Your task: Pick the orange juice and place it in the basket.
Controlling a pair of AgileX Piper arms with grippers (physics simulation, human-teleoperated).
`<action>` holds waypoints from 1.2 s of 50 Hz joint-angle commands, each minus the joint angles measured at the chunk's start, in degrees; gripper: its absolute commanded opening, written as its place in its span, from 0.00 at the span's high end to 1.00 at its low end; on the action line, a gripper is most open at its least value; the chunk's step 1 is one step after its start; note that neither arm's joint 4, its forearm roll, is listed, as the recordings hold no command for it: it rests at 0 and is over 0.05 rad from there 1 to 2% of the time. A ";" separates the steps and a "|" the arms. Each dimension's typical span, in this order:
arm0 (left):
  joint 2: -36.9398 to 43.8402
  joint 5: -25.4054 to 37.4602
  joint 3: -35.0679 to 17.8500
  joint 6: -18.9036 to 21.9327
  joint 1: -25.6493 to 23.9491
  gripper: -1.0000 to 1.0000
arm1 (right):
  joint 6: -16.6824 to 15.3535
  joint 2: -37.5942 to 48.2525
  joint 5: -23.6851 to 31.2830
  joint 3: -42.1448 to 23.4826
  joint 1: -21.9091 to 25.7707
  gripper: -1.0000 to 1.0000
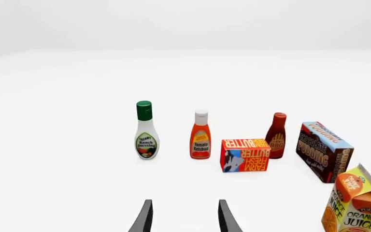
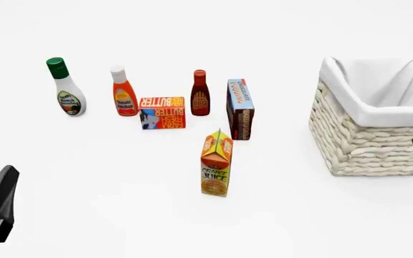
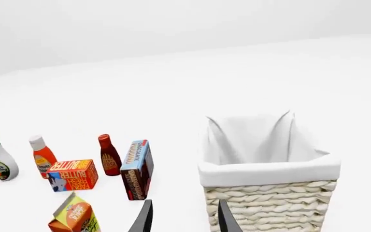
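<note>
front view shows the task not yet begun: the orange juice [image 2: 216, 164] stands upright on the worktop [image 2: 120, 215], apart from the basket [image 2: 368, 145], with left end effector [image 1: 184, 217] and right end effector [image 3: 183, 217] both parted, holding nothing.

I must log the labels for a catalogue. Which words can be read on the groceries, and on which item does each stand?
"ORANGE JUICE": orange juice carton.
"FARM FRESH BUTTER": butter box.
"CHOCOLATE PUDDING": pudding box.
"Tomato Ketchup": ketchup bottle.
"Ranch Dressing": dressing bottle.
Dark sauce bottle: label too blurred.
</note>
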 commanded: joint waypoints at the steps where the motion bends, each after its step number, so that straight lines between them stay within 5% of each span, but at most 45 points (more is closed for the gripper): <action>1: -0.12 -0.06 0.08 0.16 -0.01 0.00 | 2.21 6.61 2.37 -4.93 1.73 0.00; 27: -0.17 -0.28 0.38 0.14 0.00 0.00 | 12.74 19.68 6.71 -13.76 5.26 0.00; 60: -0.17 -0.27 0.38 0.14 0.01 0.00 | 35.43 30.43 17.07 -23.73 13.81 0.00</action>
